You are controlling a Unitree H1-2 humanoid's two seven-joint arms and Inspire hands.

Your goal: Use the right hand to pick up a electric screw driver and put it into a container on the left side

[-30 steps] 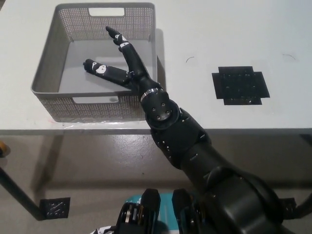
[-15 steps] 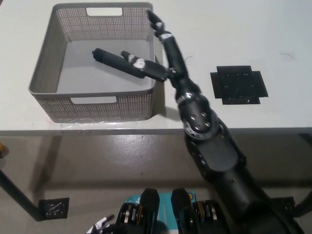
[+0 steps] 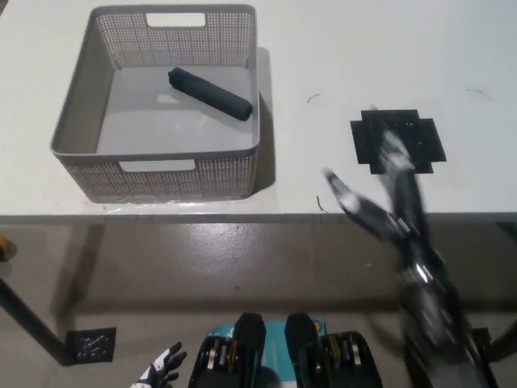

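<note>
At the lower left edge the white left hand (image 3: 164, 371) barely shows, too little to tell how it is set. A grey perforated basket (image 3: 79, 125) sits on the white surface (image 3: 323, 56), with the black electric screwdriver (image 3: 209, 94) lying inside (tilted, toward the back right). Right of that lies a black mat (image 3: 420, 133). The black right hand (image 3: 380, 198), motion-blurred, holds nothing, fingers spread.

I see a white surface (image 3: 339, 48) with a black square mat (image 3: 420, 133) — below it, glossy grey floor (image 3: 226, 259).
</note>
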